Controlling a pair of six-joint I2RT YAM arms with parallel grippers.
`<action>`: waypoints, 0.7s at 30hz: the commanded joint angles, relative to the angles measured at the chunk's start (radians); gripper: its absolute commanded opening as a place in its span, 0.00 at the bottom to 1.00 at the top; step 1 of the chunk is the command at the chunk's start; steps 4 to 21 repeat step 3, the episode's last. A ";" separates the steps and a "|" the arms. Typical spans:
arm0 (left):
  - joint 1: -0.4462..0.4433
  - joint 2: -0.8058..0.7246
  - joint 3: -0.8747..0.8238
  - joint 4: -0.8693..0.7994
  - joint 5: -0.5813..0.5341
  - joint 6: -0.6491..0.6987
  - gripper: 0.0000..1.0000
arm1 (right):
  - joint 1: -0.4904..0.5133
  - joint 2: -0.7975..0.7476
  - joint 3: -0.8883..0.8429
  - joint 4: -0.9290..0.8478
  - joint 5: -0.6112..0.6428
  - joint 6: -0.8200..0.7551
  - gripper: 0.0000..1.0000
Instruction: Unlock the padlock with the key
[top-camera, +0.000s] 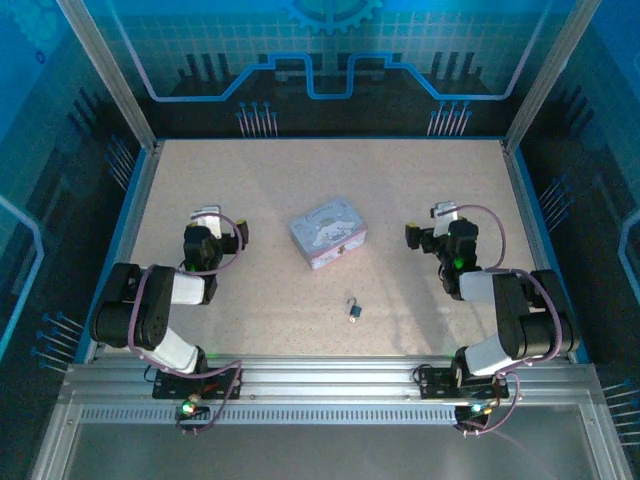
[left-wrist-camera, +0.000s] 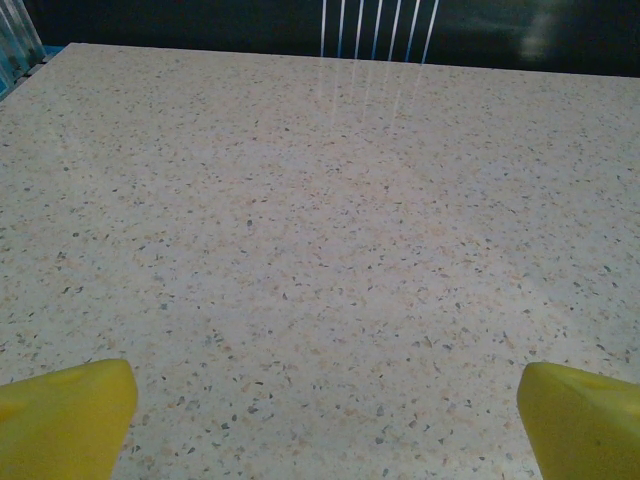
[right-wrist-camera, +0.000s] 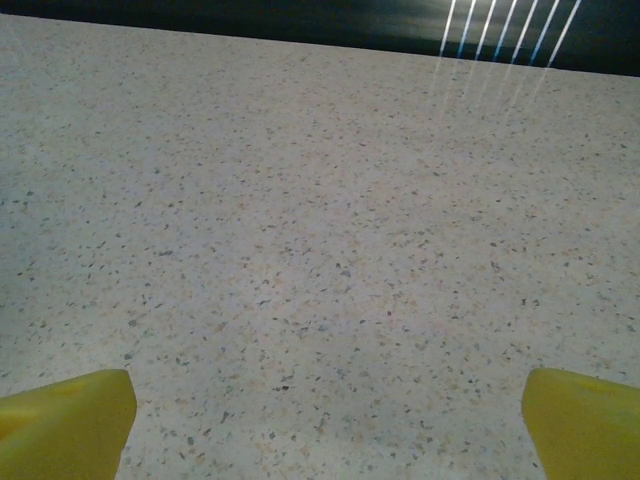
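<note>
over table (top-camera: 270, 180): left hand (left-wrist-camera: 322, 420), right hand (right-wrist-camera: 325, 425) agape

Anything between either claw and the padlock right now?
Nothing visible. The padlock lies on bare table, nearer the front edge than the open left claw and right claw. The tin box sits farther back, off both paths.

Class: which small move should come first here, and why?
Probably move the right gripper toward the padlock. The padlock lies untouched on the table, nearer that arm, and both this and the left gripper stand open, well away from it.
</note>
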 joint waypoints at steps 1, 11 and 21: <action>0.005 -0.009 0.011 -0.004 0.024 -0.019 0.99 | 0.000 0.010 0.022 -0.011 -0.025 -0.018 1.00; 0.005 -0.010 0.011 -0.003 0.024 -0.019 0.99 | 0.000 0.008 0.021 -0.011 -0.025 -0.018 1.00; 0.005 -0.010 0.011 -0.003 0.024 -0.019 0.99 | 0.000 0.008 0.021 -0.011 -0.025 -0.018 1.00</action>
